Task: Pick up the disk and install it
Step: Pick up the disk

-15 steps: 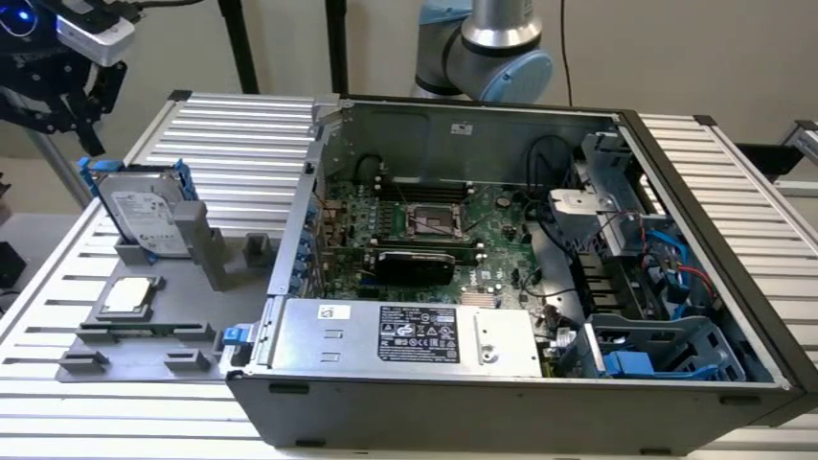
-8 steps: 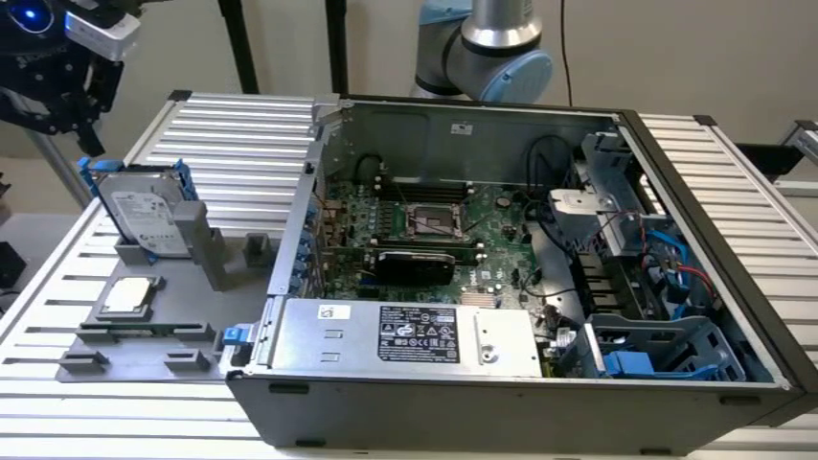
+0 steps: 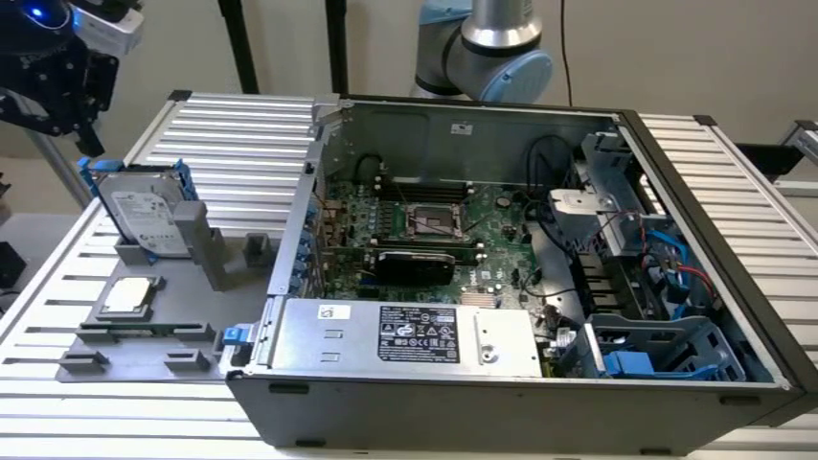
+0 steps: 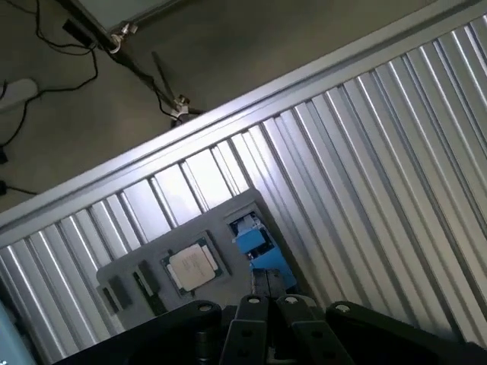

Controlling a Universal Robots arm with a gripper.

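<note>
Exterior view is showing the gripper (image 3: 84,134), fingers pressed together and empty, hovering above the disk (image 3: 144,216), which is standing in a holder (image 3: 192,287) beside the case (image 3: 511,402), on the exterior view's left; it is probably heavy, rigid and shock-sensitive, so its blue frame edges are looking like the safest hold.

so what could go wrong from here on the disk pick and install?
1. The disk stands tilted in the grey holder, with the gripper higher up near it: an off-angle descent could catch its blue frame or tip it.
2. The chip lies on the same holder nearby: a bump might shift it.
3. Blue cables run by the bays in the open case: they may snag the disk on insertion.
</note>
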